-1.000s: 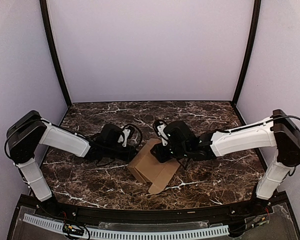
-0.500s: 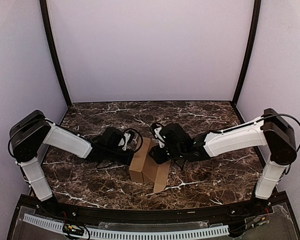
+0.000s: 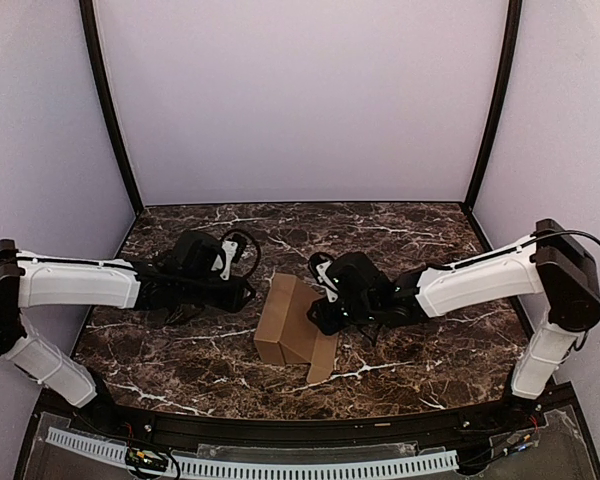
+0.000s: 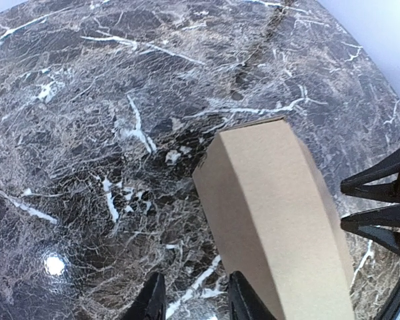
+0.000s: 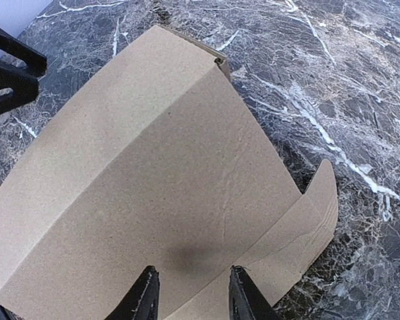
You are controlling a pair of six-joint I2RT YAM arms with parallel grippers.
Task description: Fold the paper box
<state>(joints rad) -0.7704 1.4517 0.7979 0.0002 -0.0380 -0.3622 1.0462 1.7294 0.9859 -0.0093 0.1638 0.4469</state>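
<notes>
The paper box [image 3: 288,320] is plain brown cardboard, partly folded and standing on the marble table between the arms. One loose flap [image 3: 322,362] sticks out toward the near edge. In the left wrist view the paper box [image 4: 280,220] lies just right of my left gripper [image 4: 197,307], which is open over bare marble and clear of the card. My left gripper [image 3: 245,293] sits a little left of the box. My right gripper [image 5: 190,297] is open with both fingertips against the box's broad panel [image 5: 140,187]. It meets the box's right side [image 3: 318,318].
The dark marble table [image 3: 430,350] has purple walls on three sides and black corner posts [image 3: 108,110]. A black rail runs along the near edge [image 3: 300,430]. The other arm's fingers [image 5: 10,67] show at the top left of the right wrist view.
The box stayed standing folded. My left arm pulled back to the left off the box and its jaws widened. The right gripper stayed on the panel.
</notes>
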